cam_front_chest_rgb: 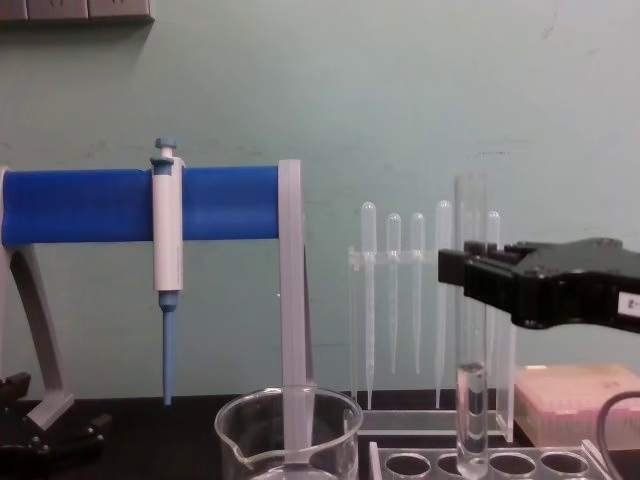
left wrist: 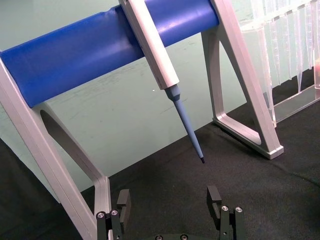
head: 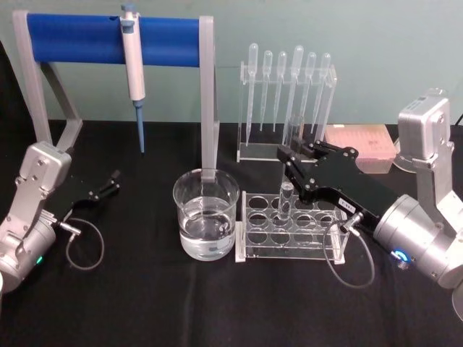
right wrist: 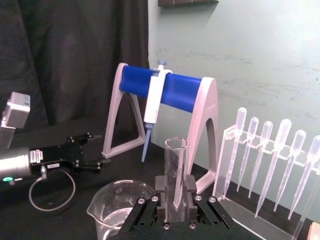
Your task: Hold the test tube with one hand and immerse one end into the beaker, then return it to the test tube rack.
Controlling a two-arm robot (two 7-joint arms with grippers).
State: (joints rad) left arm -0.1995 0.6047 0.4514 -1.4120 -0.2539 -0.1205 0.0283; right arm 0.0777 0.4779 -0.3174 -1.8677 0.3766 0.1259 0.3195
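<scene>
The test tube (head: 289, 170) stands upright over the clear rack (head: 329, 246), and my right gripper (head: 290, 155) is shut on its middle. In the chest view the tube (cam_front_chest_rgb: 471, 330) rises above the gripper (cam_front_chest_rgb: 458, 274), its lower end reaching a rack hole. The right wrist view shows the tube (right wrist: 176, 167) clamped between the fingers (right wrist: 161, 186). The beaker (head: 206, 213), partly filled with clear liquid, stands just left of the rack; it also appears as beaker (cam_front_chest_rgb: 290, 430) and beaker (right wrist: 117, 205). My left gripper (head: 110, 183) rests open at the far left, also seen as left gripper (left wrist: 169, 200).
A blue-barred stand (head: 108, 40) holding a white-and-blue pipettor (head: 133, 69) rises behind the beaker. A clear holder of plastic pipettes (head: 286, 94) stands behind the rack, with a pink box (head: 358, 141) to its right. Black cloth covers the table.
</scene>
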